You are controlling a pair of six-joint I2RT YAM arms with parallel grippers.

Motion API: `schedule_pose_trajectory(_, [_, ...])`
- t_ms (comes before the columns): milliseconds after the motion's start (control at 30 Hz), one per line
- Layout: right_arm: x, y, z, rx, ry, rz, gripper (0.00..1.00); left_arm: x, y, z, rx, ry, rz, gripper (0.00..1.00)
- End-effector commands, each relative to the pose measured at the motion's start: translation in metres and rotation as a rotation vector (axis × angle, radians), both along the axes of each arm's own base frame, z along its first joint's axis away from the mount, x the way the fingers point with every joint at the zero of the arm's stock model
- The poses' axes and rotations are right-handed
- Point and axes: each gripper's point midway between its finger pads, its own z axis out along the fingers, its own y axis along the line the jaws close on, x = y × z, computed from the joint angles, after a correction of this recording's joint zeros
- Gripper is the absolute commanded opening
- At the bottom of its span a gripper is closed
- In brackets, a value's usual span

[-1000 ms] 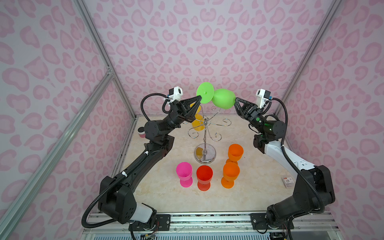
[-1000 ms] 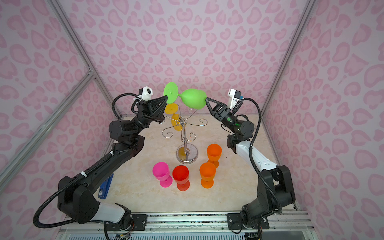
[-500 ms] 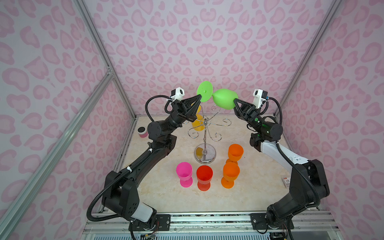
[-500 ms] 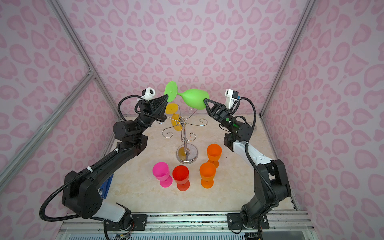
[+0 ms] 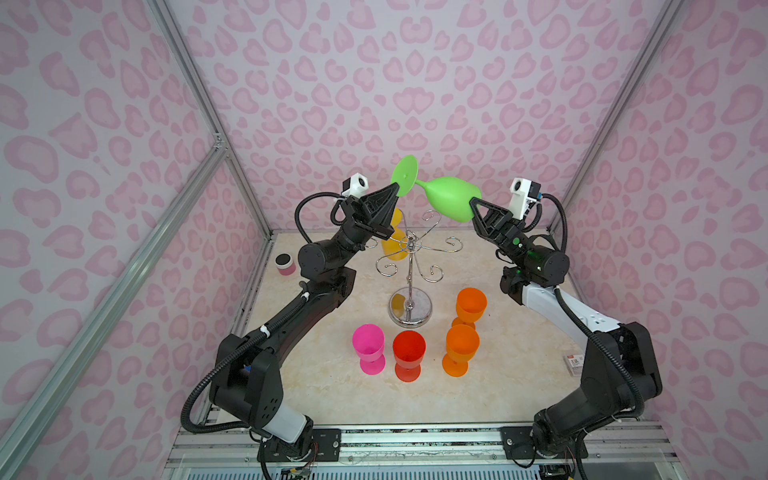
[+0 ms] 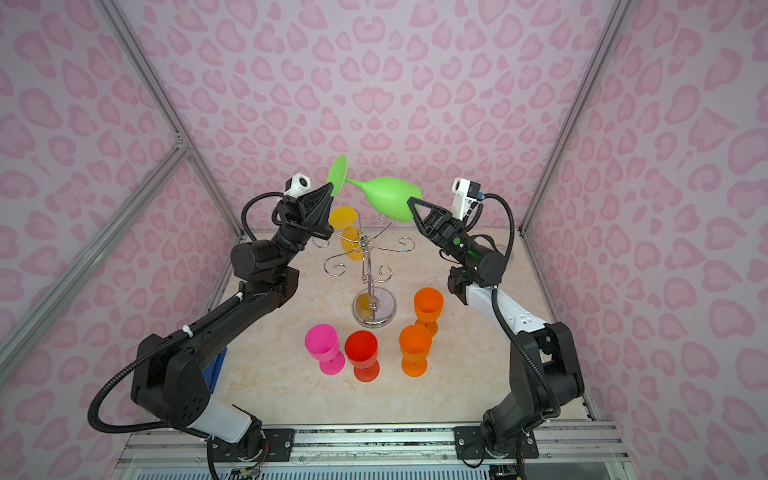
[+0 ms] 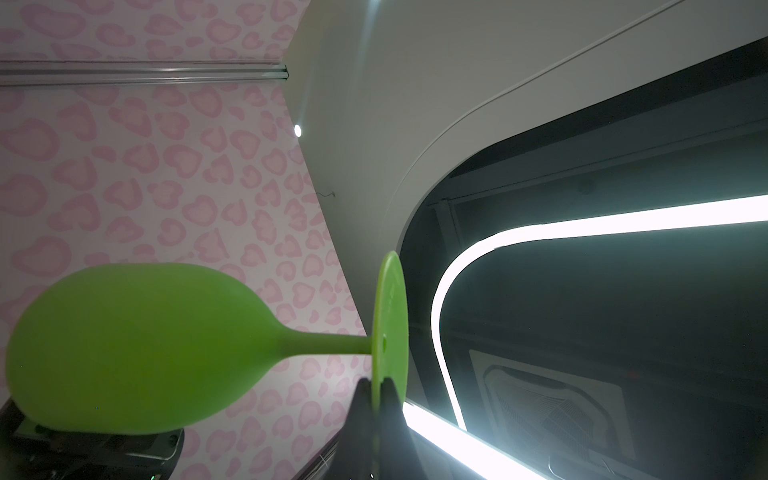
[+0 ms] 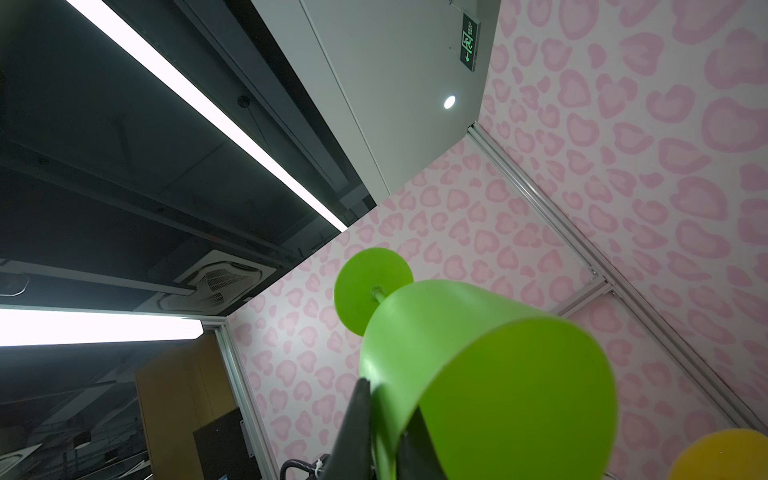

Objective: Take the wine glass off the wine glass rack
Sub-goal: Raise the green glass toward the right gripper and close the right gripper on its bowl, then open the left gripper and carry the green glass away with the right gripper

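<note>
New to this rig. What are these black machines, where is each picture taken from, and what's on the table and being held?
Two black robot arms, each ending in a two-fingered gripper, work at a table. The two wide pictures come from one camera head overhead; the two close-ups come from cameras on the arms' wrists. Both grippers are shut on a green wine glass, held sideways in the air: the left gripper pinches its foot, the right gripper its bowl's rim. Below stands the chrome wine glass rack, a yellow glass hanging on it. A pink glass, a red glass and two orange glasses stand upright on the table.
</note>
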Motion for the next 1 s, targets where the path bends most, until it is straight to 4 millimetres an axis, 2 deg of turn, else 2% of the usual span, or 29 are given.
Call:
schedule_pose_trajectory(0, [-0.004,0.005,-0.006,-0.035,-0.007,0.016,0.05,-0.007,-0.003,-0.002,0.005,-0.032,-0.009,0.12])
schedule_pose_trajectory(133, [-0.006,0.001,-0.003,-0.019,-0.006,0.005,0.00,-0.009,-0.003,-0.003,0.001,-0.034,-0.009,0.20])
schedule_pose_trajectory(433, [-0.012,-0.027,0.012,0.022,-0.015,-0.063,0.00,-0.024,-0.009,0.002,0.002,-0.084,-0.011,0.35])
schedule_pose_trajectory(533, [-0.012,-0.036,0.015,0.009,-0.009,-0.098,0.00,-0.025,-0.015,-0.003,0.008,-0.083,-0.026,0.48])
schedule_pose_trajectory(700, [-0.005,-0.055,0.015,-0.024,0.029,-0.178,0.00,-0.029,-0.027,-0.010,0.019,-0.089,-0.056,0.59])
schedule_pose_trajectory(867, [0.016,-0.073,-0.003,-0.220,0.144,-0.379,0.00,-0.042,-0.034,-0.009,0.065,-0.160,-0.045,0.62])
schedule_pose_trajectory(967, [0.029,-0.094,-0.031,-0.503,0.262,-0.649,0.00,-0.051,-0.034,-0.005,0.111,-0.224,-0.008,0.62])
